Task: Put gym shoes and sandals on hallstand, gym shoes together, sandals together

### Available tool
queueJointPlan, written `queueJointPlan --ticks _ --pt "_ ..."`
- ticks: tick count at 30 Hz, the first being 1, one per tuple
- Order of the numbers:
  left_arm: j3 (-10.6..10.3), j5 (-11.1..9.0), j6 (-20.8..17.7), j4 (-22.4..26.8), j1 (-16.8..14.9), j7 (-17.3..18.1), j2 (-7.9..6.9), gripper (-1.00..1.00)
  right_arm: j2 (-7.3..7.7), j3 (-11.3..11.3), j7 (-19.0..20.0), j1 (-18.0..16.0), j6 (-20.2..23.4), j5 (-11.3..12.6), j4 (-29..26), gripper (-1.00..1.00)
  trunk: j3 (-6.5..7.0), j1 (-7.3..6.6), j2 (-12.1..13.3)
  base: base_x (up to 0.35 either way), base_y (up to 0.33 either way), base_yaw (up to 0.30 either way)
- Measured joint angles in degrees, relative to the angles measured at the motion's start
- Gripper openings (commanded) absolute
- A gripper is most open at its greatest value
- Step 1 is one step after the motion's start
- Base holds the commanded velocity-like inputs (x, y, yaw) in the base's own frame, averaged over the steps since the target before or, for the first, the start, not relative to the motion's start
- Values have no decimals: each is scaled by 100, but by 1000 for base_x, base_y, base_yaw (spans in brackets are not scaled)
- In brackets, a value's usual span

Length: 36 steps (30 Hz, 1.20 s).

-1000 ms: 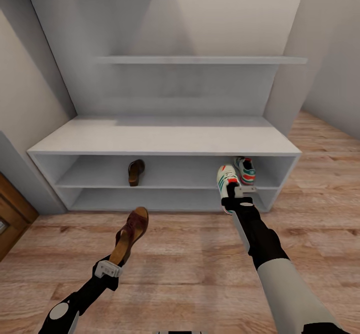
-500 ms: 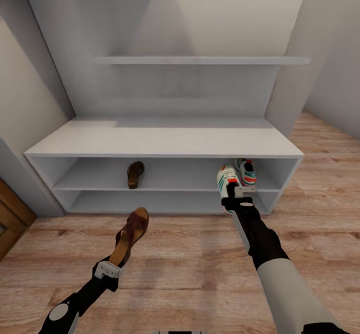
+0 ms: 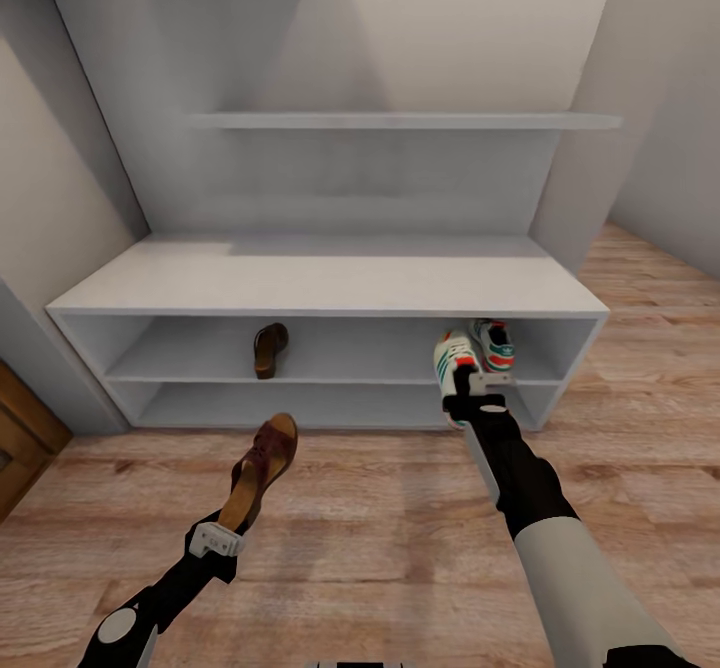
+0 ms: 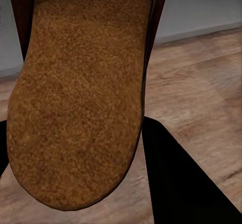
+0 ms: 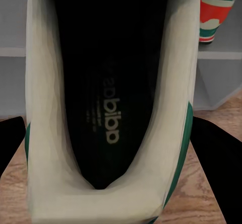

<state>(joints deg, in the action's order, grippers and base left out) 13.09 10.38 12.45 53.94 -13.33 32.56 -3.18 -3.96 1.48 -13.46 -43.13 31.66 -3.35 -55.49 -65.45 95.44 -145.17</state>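
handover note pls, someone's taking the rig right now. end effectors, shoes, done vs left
Left end effector: shut on a sandal, held over the corridor floor, short of the hallstand.
Right end effector: shut on a gym shoe, at the front edge of the upper shelf tier, right end.
Done: other sandal sits on the upper tier, left of centre; other gym shoe sits on the same tier, far right.
Left: set the held gym shoe beside its mate and release; carry the held sandal to the shelf next to the shelved one.
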Motion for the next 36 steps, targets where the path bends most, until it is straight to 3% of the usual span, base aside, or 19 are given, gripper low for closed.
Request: queueJointPlan --ticks 12,23,36 --pt "0 10 22 1 1 66 0 -100 0 0 0 0 0 -1 0 -100 0 1 0 134 0 0" --pt "57 11 22 98 24 859 -47 -100 0 0 0 0 -1 -3 1 -100 0 1 0 18 0 0" --pt "73 -2 27 385 208 1050 -70 -100 0 0 0 0 0 -5 1 -100 0 -1 0 98 0 0"
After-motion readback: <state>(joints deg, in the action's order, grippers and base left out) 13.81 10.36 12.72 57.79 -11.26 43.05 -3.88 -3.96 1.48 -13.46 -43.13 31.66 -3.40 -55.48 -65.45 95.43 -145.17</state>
